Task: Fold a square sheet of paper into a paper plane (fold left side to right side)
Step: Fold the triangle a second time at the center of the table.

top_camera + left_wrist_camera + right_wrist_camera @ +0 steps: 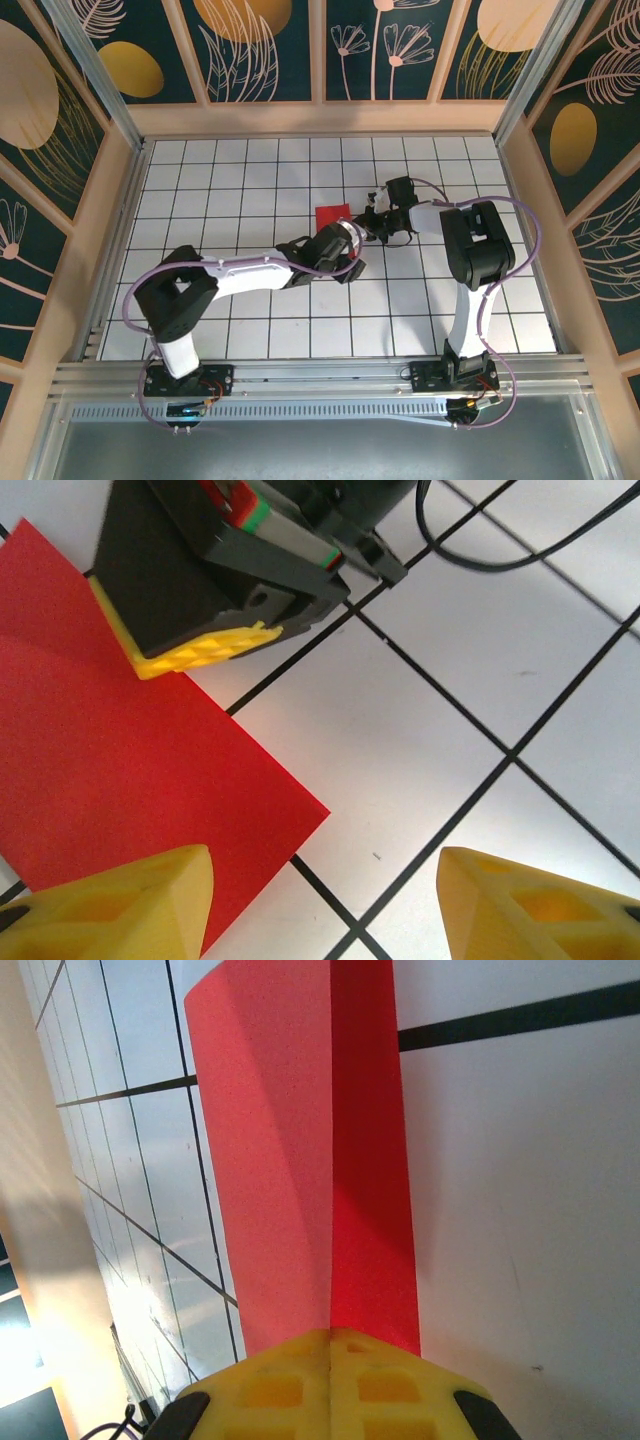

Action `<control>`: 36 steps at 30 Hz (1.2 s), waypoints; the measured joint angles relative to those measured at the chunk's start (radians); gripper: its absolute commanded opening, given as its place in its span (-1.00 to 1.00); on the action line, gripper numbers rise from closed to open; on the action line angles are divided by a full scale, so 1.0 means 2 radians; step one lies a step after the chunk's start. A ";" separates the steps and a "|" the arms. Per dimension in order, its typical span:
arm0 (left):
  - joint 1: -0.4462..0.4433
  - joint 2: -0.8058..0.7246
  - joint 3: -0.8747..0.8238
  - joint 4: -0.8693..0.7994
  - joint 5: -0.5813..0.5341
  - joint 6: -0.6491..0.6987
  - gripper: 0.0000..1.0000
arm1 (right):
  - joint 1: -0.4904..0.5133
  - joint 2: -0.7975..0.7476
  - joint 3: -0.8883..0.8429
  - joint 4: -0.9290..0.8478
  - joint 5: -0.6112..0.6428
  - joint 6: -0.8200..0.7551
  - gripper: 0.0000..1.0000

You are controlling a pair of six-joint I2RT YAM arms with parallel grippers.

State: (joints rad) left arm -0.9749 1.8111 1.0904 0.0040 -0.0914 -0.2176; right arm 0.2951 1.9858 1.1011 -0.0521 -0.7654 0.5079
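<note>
On the white gridded table [250, 310], the left gripper [325, 900] hangs empty, jaws apart, by the thin bright red square sheet of paper [110, 770]. Beyond, the right gripper [330, 1345] pinches its edge, one flap curving over; this first fold looks unpressed, later folds undone.

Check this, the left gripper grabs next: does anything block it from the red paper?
Nothing visible does. The left gripper hangs open at the edge of the red paper; the right gripper pinches it elsewhere.
</note>
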 measured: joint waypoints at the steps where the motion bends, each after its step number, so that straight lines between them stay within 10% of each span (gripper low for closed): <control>1: -0.004 0.010 0.009 -0.008 -0.008 0.005 0.24 | 0.000 -0.001 -0.001 0.000 0.000 0.000 -1.00; 20: -0.021 0.080 0.061 -0.053 -0.107 0.047 0.28 | 0.000 -0.001 -0.001 0.000 0.000 0.002 -1.00; 36: -0.021 0.084 0.061 -0.056 -0.133 0.049 -0.73 | 0.000 -0.001 -0.001 -0.001 0.001 0.002 -1.00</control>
State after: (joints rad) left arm -1.0172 1.9793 1.2121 -0.1081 -0.3569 -0.1200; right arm 0.2951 1.9831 1.0988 -0.0540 -0.7643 0.5114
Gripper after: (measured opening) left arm 0.154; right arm 0.049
